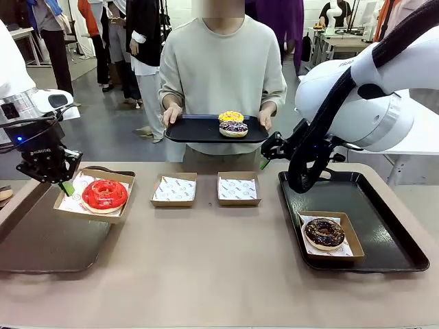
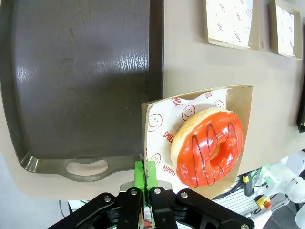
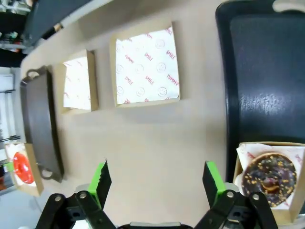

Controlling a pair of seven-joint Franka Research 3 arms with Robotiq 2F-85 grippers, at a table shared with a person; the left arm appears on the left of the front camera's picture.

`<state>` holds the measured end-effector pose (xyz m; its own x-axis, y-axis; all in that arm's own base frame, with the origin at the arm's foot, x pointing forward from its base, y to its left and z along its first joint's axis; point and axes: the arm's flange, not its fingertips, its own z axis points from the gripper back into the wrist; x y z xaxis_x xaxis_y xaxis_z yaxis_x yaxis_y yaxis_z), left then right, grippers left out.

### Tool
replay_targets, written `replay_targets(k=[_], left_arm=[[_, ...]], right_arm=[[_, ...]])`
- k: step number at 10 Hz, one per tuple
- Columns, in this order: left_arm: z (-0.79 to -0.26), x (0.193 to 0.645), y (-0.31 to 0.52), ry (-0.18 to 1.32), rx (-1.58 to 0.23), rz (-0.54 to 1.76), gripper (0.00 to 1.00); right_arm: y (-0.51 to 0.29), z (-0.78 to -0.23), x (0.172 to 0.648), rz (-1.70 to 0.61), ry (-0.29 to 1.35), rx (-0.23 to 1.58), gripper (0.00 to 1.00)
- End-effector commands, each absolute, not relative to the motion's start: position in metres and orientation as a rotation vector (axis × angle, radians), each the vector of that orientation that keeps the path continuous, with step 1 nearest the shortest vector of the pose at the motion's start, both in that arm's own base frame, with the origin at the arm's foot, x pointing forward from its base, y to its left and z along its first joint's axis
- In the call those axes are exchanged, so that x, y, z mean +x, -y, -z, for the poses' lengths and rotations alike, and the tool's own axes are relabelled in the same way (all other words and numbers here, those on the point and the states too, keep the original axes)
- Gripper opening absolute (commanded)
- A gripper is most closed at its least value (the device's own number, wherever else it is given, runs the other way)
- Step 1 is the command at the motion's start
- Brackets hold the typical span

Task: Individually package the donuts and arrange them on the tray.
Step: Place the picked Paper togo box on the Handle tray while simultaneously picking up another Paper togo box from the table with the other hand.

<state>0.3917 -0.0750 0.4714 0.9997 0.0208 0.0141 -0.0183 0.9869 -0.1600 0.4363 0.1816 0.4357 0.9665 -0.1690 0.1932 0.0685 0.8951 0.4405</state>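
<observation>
The glossy red donut (image 1: 104,195) (image 2: 209,145) lies in a paper-lined cardboard box (image 1: 116,214) (image 2: 190,100) that hangs in the air above the left tray's right side. My left gripper (image 1: 63,184) (image 2: 144,172) is shut on that box's edge. The chocolate donut with sprinkles (image 1: 324,233) (image 3: 271,174) sits boxed on the right black tray (image 1: 384,226) (image 3: 267,71). Above the table near that tray's far corner, my right gripper (image 1: 266,159) (image 3: 156,180) hangs open, holding nothing. A person holds a black tray (image 1: 192,130) with the yellow donut (image 1: 231,116) and the purple donut (image 1: 234,128) on it.
Two empty lined boxes (image 1: 173,190) (image 1: 238,189) stand in the middle of the table, one box (image 3: 145,64) ahead of my right gripper. The dark left tray (image 1: 41,240) (image 2: 81,81) lies bare at the front left. People stand behind the person.
</observation>
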Motion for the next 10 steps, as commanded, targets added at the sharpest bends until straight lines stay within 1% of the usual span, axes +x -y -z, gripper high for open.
replay_targets(k=[1,7,9,10], left_arm=[[-0.472,0.392,0.078,0.018,-0.171,-0.018,0.01],[-0.471,0.392,0.076,0.016,-0.16,-0.018,0.01],[-0.462,0.386,0.059,0.005,-0.122,0.02,0.01],[-0.458,0.379,0.046,0.008,-0.132,0.02,0.01]], right_arm=[[-0.179,-0.433,0.437,0.128,0.245,0.429,1.0],[-0.177,-0.436,0.438,0.129,0.234,0.445,1.0],[-0.2,-0.438,0.458,0.077,0.238,0.33,1.0],[-0.213,-0.439,0.476,0.094,0.23,0.29,1.0]])
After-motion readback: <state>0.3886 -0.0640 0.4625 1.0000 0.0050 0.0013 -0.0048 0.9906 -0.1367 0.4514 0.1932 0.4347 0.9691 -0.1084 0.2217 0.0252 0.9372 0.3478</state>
